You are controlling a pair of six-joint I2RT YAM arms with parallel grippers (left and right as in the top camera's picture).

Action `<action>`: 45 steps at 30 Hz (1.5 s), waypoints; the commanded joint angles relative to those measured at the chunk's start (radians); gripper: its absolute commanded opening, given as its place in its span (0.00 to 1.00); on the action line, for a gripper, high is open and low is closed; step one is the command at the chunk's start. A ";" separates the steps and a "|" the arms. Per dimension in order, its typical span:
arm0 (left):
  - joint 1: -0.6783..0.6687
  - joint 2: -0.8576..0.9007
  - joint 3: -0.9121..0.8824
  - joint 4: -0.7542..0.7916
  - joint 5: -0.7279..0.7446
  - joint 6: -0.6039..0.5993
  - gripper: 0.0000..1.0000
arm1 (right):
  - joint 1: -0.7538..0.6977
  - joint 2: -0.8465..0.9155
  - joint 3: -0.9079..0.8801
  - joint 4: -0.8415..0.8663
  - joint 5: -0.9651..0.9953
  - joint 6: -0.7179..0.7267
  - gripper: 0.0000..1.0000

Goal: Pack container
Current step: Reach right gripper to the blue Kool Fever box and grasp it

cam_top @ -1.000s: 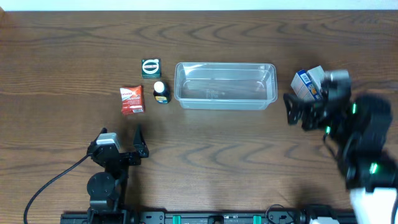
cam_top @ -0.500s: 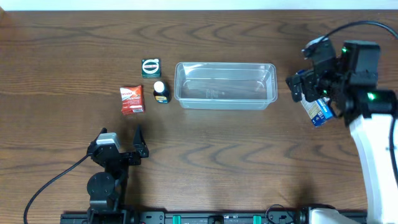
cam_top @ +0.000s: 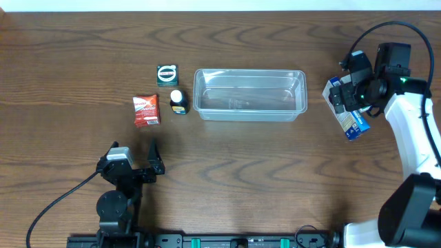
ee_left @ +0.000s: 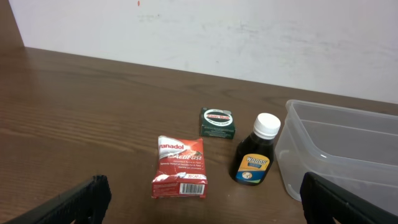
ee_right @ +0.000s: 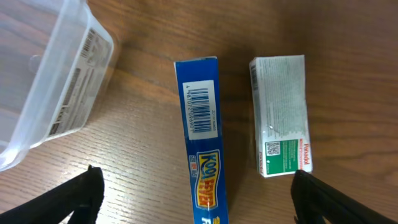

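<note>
Right gripper (ee_right: 196,190): jaws spread wide, gripping nothing. It hangs over a blue box (ee_right: 202,124) and a white box (ee_right: 281,112), which lie side by side on the table (cam_top: 275,179) just right of the container (cam_top: 248,71).

Container: clear plastic tub with rounded corners and a rim, upright, mid-table.

Right arm: stretched forward, wrist turned downward.

Left gripper (cam_top: 134,151): jaws wide, holding nothing. It is held well above the table near the front edge, facing a red box (cam_top: 146,110), a green box (cam_top: 167,74) and a bottle (cam_top: 178,102).

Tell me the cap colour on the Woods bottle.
The cap is white; the left wrist view shows it best.
</note>
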 commanded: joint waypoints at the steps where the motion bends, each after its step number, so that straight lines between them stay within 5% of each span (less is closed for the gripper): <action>1: 0.004 -0.006 -0.032 -0.011 0.014 0.013 0.98 | -0.003 0.038 0.014 0.003 0.006 -0.006 0.90; 11: 0.004 -0.006 -0.032 -0.011 0.014 0.013 0.98 | -0.018 0.076 0.014 0.000 0.055 0.010 0.55; 22: 0.004 -0.006 -0.032 -0.011 0.014 0.013 0.98 | -0.033 0.090 0.013 0.000 0.054 0.011 0.50; 37: 0.004 -0.006 -0.032 -0.011 0.014 0.013 0.98 | -0.032 0.112 0.013 -0.005 0.047 0.060 0.08; 45: 0.004 -0.006 -0.032 -0.011 0.014 0.013 0.98 | -0.028 0.111 0.014 -0.005 0.047 0.116 0.01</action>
